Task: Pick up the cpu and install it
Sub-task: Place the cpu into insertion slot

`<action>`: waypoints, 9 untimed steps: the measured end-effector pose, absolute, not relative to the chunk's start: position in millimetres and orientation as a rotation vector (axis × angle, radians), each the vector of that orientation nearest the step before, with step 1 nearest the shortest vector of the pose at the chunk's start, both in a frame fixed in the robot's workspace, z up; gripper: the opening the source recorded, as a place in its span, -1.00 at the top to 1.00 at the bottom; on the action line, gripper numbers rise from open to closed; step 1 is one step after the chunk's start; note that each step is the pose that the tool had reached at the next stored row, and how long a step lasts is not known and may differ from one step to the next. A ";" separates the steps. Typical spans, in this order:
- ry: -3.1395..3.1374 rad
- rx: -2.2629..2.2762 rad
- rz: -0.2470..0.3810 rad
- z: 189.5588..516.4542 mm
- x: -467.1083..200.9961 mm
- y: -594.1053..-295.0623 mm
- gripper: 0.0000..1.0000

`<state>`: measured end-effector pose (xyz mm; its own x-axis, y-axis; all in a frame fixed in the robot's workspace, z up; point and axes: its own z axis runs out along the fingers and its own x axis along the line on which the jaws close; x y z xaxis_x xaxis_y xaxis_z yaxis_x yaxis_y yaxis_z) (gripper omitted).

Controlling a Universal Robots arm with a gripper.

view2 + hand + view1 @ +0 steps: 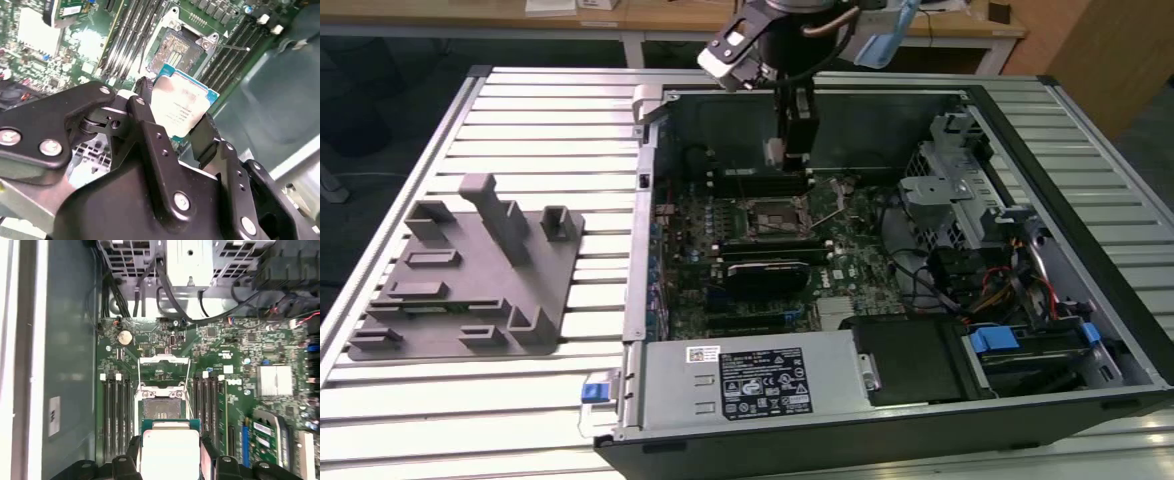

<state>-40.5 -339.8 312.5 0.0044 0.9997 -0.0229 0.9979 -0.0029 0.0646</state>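
Second wrist view, item 1: claw (pixel 174 112), black, two-fingered, clenched on the cpu (pixel 186 97) by two opposite edges, one finger (pixel 142 107) on each side.

Item 2: cpu, a flat square chip with a silver lid and a thin green rim. It is held clear of the socket (pixel 175 50), on the claw's side of it, tilted and not seated. The first wrist view shows the same hold, with the cpu (pixel 169 447) just short of the socket (pixel 162 407).

Handling, judged: light, rigid and thin. The smooth lid is likely slippery, and the underside contacts and socket pins are fragile. The bare side edges are the proper place to grip it, never the faces. It probably tolerates little squeeze or skew.

Item 3: socket, open, with its metal frame (pixel 162 367) apparently swung back on the far side.

Item 4: memory slots (pixel 117 412), in banks on both sides of the socket.

Item 5: computer case (pixel 640 250), lying open around the socket's board.

Item 6: grey fixture tray (pixel 467 290), well apart from the socket, outside the case on the slatted surface (pixel 547 110).
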 end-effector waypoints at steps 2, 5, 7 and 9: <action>2.172 2.183 0.045 321.4 -40.5 -339.7 -0.09; 2.170 2.185 0.046 335.2 -40.5 -339.7 -0.09; 2.169 2.186 0.045 344.2 -40.5 -339.7 -0.09; 2.168 2.187 0.045 353.1 -40.5 -339.6 -0.09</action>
<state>-40.5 -339.6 353.1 0.0097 0.9997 -0.0229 0.9979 -0.0082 0.0646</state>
